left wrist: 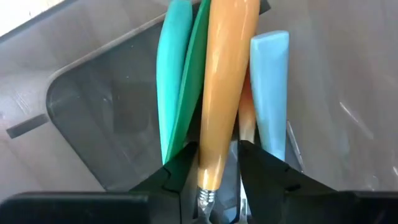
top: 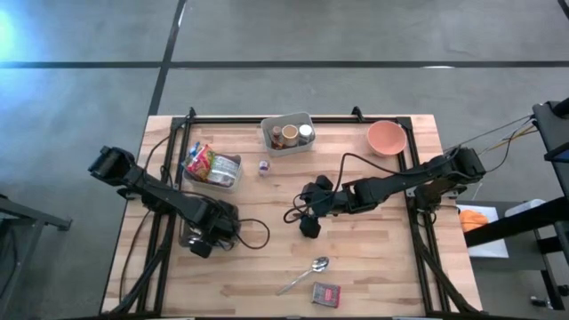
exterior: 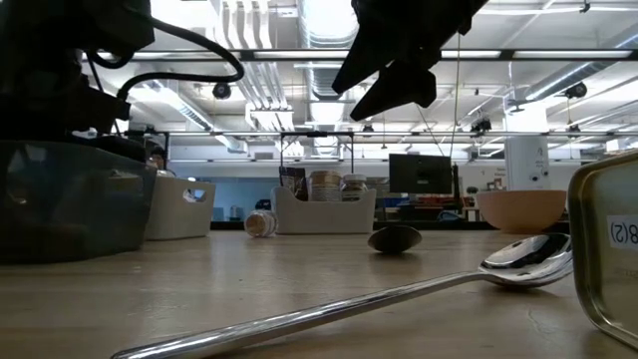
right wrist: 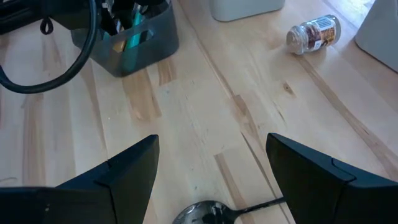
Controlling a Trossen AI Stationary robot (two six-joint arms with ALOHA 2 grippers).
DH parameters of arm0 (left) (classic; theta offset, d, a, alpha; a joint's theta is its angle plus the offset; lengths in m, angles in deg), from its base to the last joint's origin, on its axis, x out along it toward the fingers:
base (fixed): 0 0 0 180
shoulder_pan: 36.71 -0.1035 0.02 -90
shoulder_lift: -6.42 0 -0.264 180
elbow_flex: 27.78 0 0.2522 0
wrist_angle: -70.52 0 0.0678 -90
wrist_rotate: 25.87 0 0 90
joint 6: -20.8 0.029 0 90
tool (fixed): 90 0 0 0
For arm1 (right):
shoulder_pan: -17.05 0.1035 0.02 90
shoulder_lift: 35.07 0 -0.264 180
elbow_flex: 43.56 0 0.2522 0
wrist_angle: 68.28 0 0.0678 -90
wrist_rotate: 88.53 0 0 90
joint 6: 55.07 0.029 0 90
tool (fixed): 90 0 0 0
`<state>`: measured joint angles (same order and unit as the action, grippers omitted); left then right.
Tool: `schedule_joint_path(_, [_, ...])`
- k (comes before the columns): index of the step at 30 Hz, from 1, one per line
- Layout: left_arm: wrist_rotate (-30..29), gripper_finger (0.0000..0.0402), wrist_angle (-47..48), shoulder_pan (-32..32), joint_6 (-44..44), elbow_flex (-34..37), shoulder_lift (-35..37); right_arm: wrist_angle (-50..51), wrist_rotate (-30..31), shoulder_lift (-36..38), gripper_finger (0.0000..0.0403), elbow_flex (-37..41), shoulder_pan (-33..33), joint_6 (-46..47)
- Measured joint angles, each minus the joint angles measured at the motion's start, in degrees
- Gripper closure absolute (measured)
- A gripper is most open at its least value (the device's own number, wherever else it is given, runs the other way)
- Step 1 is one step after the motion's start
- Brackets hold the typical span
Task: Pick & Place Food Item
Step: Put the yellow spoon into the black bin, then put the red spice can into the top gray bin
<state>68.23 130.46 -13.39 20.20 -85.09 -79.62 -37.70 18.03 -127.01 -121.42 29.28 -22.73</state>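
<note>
The left gripper (left wrist: pixel 217 180) was held over the dark bin (top: pixel 191 233), fingers around an orange-handled utensil (left wrist: pixel 225 87). The right gripper (top: pixel 309 227), fingers apart, was seen right of the bin.

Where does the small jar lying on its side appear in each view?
High view: the small jar lies on the far half of the table, left of centre.
Low view: mid-distance, left of centre.
Right wrist view: upper right.
Left wrist view: not in it.
Shared landmark: the dark bin of utensils, which shows in all four views.
</note>
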Motion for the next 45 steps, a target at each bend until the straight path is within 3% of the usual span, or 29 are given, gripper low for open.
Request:
schedule_joint_path(17, [0.9, 0.0276, 0.4, -0.3, -7.3, -0.8, 0.0, 0.0, 0.0, 0.0, 0.0110, 0.0, 0.0, 0.0])
schedule_joint_path(23, [3.1, 0.0276, 2.2, -0.3, -7.4, -6.1, 0.0, 0.0, 0.0, 0.0, 0.0110, 0.0, 0.0, 0.0])
schedule_joint_path(32, [3.0, 0.0276, 13.4, -0.3, -6.9, -14.8, 0.2, 0.0, 0.0, 0.0, 0.0110, 0.0, 0.0, 0.0])
schedule_joint_path(38, [-3.0, 0.0276, -1.3, -0.3, -8.4, -12.3, 4.9, 2.0, -2.6, 0.0, 0.0110, 0.0, -0.2, -7.9])
schedule_joint_path(45, [-14.8, 0.0276, -13.1, -1.6, -23.8, -10.6, 10.5, 10.1, -3.2, 0.0, 0.0110, -0.7, -1.5, -25.0])
